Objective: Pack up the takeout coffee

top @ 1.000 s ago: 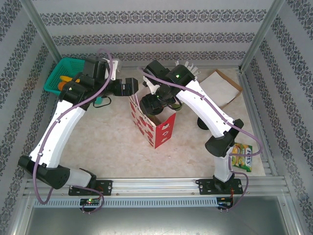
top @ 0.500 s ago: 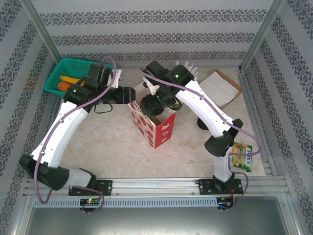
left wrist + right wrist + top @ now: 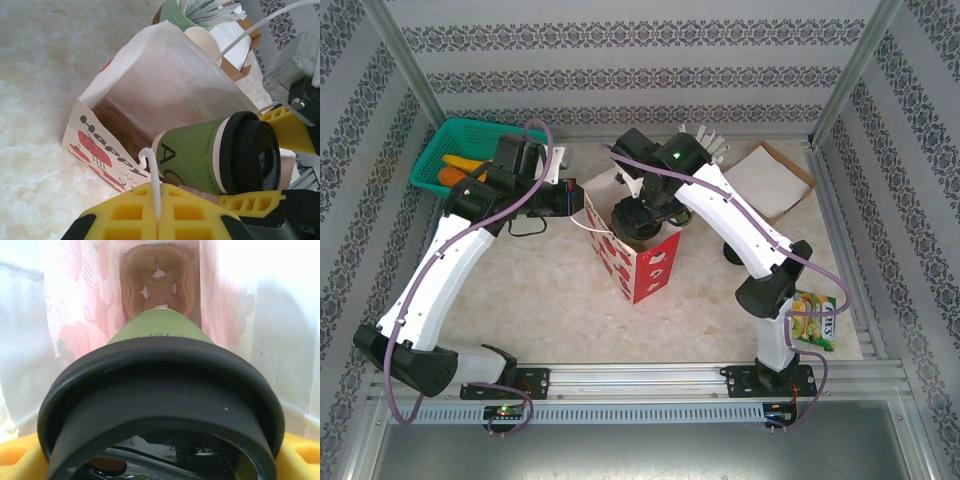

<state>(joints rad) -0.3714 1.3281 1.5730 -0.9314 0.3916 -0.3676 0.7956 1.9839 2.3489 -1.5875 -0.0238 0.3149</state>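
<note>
Takeout coffee cup: green, black lid; clamped at the lid end between the two yellow fingers of the right tool; tilted at the mouth of the paper bag, base past the rim, lid outside; brown cup carrier lies on the bag's floor below it. Left tool: fingers together, pinching the bag's white handle. Bag stands open and upright on the counter, between the two arms.

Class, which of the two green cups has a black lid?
The green cup over the paper bag; the far cup is lidless, holding sticks.
</note>
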